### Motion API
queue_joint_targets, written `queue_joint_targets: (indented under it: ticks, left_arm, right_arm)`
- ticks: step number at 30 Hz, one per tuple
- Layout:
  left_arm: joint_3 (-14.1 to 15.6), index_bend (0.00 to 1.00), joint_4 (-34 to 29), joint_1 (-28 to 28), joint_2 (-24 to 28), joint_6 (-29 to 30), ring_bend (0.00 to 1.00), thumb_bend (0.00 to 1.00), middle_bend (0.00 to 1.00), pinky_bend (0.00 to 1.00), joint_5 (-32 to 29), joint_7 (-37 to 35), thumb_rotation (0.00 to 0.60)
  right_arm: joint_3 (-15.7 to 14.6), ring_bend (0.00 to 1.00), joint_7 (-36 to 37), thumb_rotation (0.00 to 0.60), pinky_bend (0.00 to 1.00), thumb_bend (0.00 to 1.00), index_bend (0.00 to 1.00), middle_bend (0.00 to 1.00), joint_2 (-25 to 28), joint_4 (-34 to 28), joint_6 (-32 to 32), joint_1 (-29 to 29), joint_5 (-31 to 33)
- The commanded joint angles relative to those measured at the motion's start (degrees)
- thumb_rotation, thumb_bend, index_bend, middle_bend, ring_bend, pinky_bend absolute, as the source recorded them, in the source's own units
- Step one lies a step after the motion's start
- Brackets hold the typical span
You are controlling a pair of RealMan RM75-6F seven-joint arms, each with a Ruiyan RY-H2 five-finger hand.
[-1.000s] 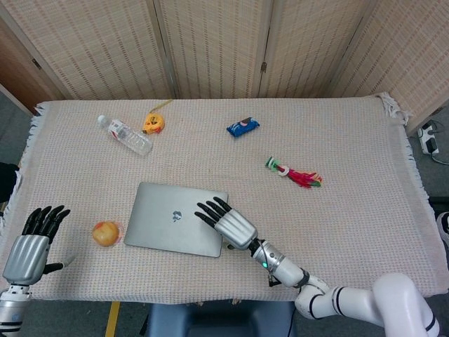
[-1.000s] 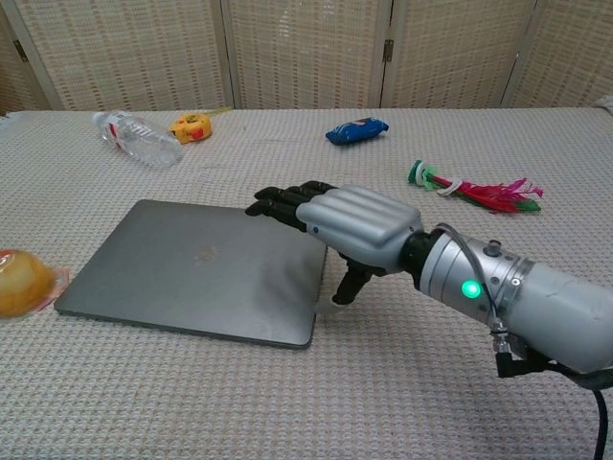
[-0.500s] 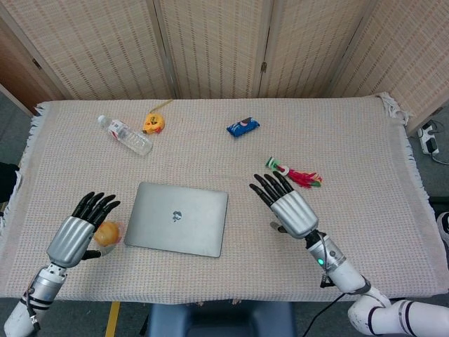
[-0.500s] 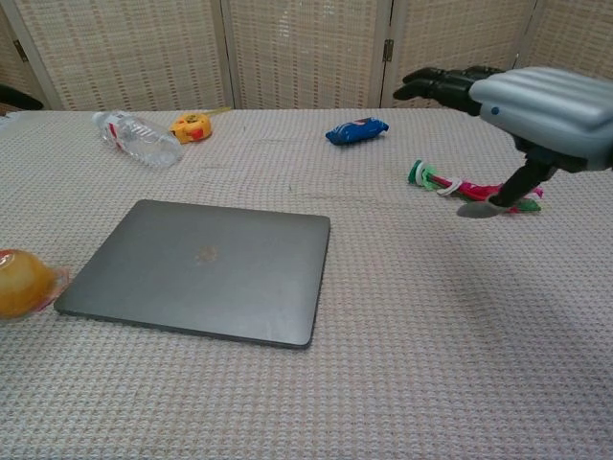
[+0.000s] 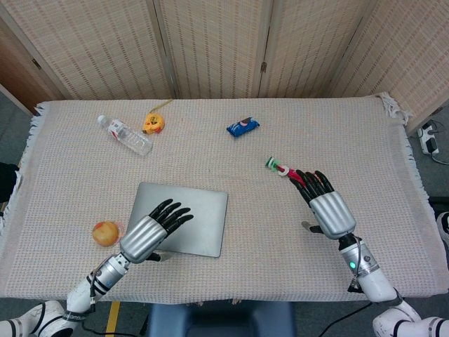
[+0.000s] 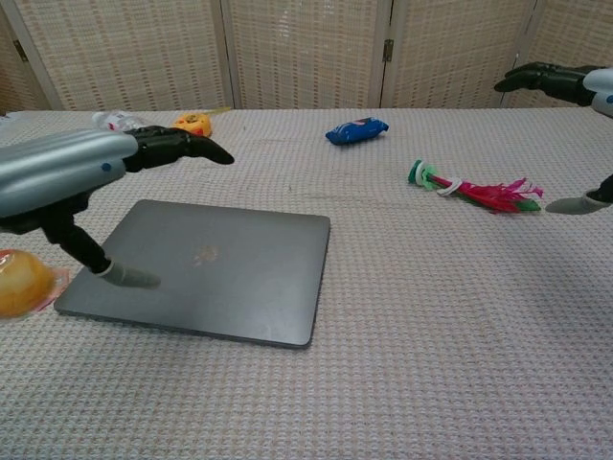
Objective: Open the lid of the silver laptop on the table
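The silver laptop (image 5: 189, 220) (image 6: 215, 268) lies flat on the table with its lid closed. My left hand (image 5: 149, 232) (image 6: 81, 168) hovers over the laptop's near left part, palm down, its fingers spread and holding nothing; its thumb points down toward the lid near the front left edge. My right hand (image 5: 325, 205) (image 6: 575, 86) is out to the right of the laptop, well apart from it, open with its fingers extended over the cloth.
A yellow fruit (image 5: 105, 233) sits just left of the laptop. A water bottle (image 5: 125, 135) and a yellow tape measure (image 5: 153, 123) lie far left, a blue packet (image 5: 243, 126) at the back middle. A red and green toy (image 5: 292, 173) lies beside the right hand.
The left hand has swung in from the table's left edge to above the laptop. The right hand has drawn off the laptop and moved away to the right.
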Motion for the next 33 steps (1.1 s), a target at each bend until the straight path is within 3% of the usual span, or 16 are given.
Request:
queue_joint_targets:
  ticks: [1, 9, 18, 33]
  left_arm:
    - [-0.5, 0.11, 2.0, -2.2, -3.0, -3.1, 0.06, 0.18, 0.12, 0.00, -2.3, 2.6, 0.600]
    - [-0.6, 0.10, 5.6, -4.3, -8.0, -7.1, 0.05, 0.18, 0.11, 0.00, -7.8, 8.1, 0.600]
    - [0.6, 0.10, 8.9, -4.5, -9.9, -8.0, 0.05, 0.18, 0.11, 0.00, -11.4, 11.7, 0.600]
    - [2.1, 0.10, 12.6, -4.5, -11.4, -8.3, 0.05, 0.18, 0.11, 0.00, -14.8, 11.2, 0.600]
  right_arm:
    - [-0.1, 0.00, 0.3, 0.600, 0.00, 0.14, 0.00, 0.00, -0.5, 0.6, -0.6, 0.0, -0.1]
    - [0.1, 0.00, 0.8, 0.600, 0.00, 0.14, 0.00, 0.00, -1.7, 2.2, -2.4, 0.4, 0.3]
    - [0.3, 0.00, 1.6, 0.600, 0.00, 0.14, 0.00, 0.00, -2.7, 3.6, -3.7, 0.5, 0.7]
    - [0.3, 0.00, 2.4, 0.600, 0.00, 0.14, 0.00, 0.00, -3.6, 4.9, -4.8, 0.5, 0.7]
